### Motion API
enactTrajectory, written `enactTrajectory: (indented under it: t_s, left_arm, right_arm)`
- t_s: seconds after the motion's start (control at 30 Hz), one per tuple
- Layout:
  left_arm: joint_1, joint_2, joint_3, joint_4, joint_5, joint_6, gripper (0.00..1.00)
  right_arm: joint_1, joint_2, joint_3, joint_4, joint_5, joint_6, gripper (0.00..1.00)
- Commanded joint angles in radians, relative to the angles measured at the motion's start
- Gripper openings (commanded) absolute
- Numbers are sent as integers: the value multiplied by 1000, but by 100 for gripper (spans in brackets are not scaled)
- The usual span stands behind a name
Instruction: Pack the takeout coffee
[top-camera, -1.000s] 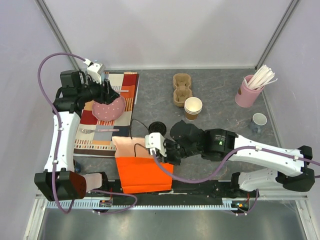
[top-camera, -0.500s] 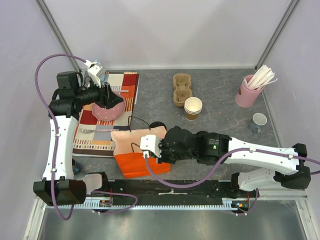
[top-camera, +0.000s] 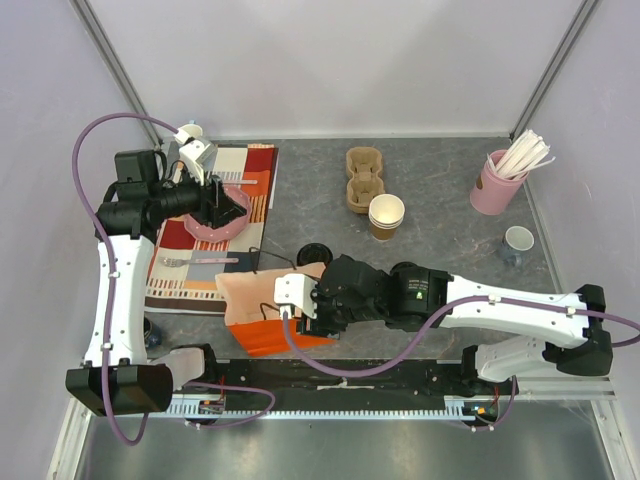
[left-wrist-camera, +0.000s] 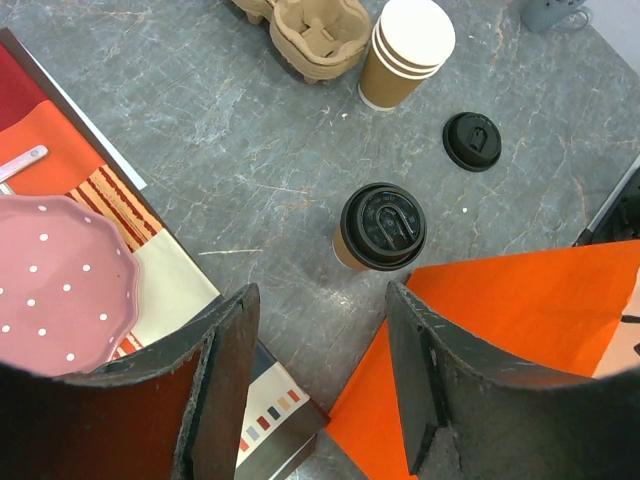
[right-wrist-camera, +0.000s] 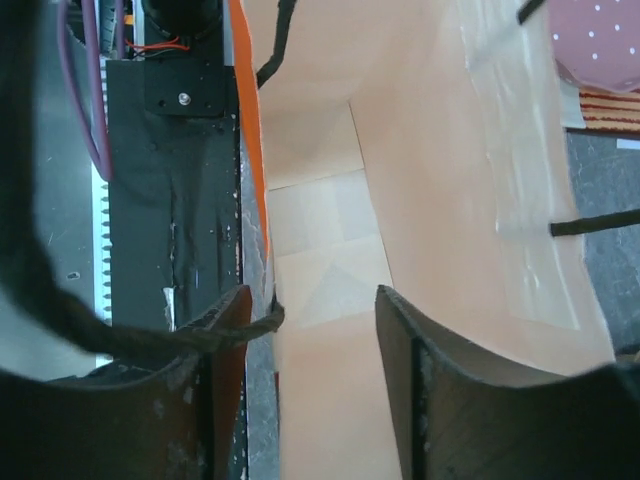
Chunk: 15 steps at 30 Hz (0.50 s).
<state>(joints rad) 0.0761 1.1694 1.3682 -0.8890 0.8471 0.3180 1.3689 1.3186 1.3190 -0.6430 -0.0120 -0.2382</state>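
Left wrist view: coffee (left-wrist-camera: 380, 227) stood upright straight ahead of the spread, empty left gripper (left-wrist-camera: 320, 296); right gripper (right-wrist-camera: 315, 300), parted, faced the bag (right-wrist-camera: 430, 150).

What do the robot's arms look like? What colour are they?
Both arms are white tubes with chunky black joints: the left arm and right arm. A purple cable loops along each. Claw fingers are dark and scuffed.
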Motion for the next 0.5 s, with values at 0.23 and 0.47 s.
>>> enactTrajectory:
  t_s: [0.23, 0.47]
  left_arm:
    - [-1, -8, 31, -7, -16, 35, 61]
    - [-1, -2, 31, 22, -74, -13, 61]
  right_arm:
    - [-22, -78, 227, 45, -82, 42, 84]
    - [-249, -55, 347, 92, -46, 161, 85]
